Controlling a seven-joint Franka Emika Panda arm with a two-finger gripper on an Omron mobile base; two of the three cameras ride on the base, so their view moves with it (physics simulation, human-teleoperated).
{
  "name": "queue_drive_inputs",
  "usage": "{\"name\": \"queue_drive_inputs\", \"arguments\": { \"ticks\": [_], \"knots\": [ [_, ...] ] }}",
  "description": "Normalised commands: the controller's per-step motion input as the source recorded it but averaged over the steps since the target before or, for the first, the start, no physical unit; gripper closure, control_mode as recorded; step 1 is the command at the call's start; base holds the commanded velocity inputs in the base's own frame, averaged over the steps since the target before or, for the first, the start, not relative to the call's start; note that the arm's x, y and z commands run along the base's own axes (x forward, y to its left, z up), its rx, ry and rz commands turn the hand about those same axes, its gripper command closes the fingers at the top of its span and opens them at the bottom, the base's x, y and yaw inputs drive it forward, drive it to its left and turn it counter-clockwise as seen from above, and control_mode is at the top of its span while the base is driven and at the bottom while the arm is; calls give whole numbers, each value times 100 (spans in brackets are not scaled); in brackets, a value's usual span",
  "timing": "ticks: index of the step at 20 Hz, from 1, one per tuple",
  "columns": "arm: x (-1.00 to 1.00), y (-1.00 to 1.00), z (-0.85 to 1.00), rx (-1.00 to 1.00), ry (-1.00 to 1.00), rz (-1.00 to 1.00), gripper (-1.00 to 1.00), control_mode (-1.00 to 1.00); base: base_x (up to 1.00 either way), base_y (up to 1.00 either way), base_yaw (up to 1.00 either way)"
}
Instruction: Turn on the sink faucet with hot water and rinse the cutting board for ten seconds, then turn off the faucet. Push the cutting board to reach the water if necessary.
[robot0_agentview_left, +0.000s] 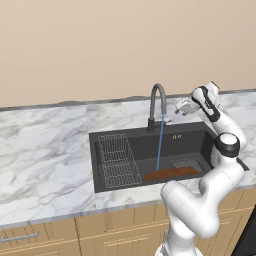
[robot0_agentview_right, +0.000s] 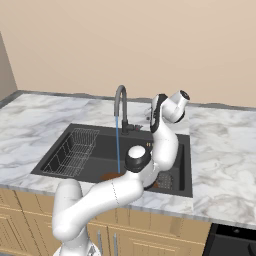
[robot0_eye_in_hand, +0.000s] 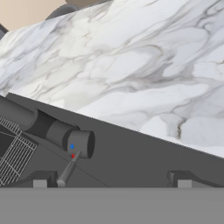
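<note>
Water (robot0_agentview_left: 159, 142) runs from the faucet (robot0_agentview_left: 157, 102) at the sink's (robot0_agentview_left: 130, 137) back edge onto the cutting board (robot0_agentview_left: 170, 173), which lies along the front wall. The gripper (robot0_agentview_left: 178, 108) hovers just right of the faucet, jaws apart, holding nothing. A wire rack (robot0_agentview_left: 117, 159) sits at the left.

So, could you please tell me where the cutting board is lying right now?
The cutting board lies flat on the floor of the sink, at its front edge, under the water, with the wire rack to its left.
</note>
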Motion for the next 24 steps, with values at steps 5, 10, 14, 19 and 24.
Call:
{"name": "queue_drive_inputs", "arguments": {
  "ticks": [5,10,14,19,24],
  "knots": [
    [0,0,0,0,0,0,-100,-100,0,0,0],
    [0,0,0,0,0,0,-100,-100,0,0,0],
    [0,0,0,0,0,0,-100,-100,0,0,0],
    [0,0,0,0,0,0,-100,-100,0,0,0],
    [0,0,0,0,0,0,-100,-100,0,0,0]
  ]
}}
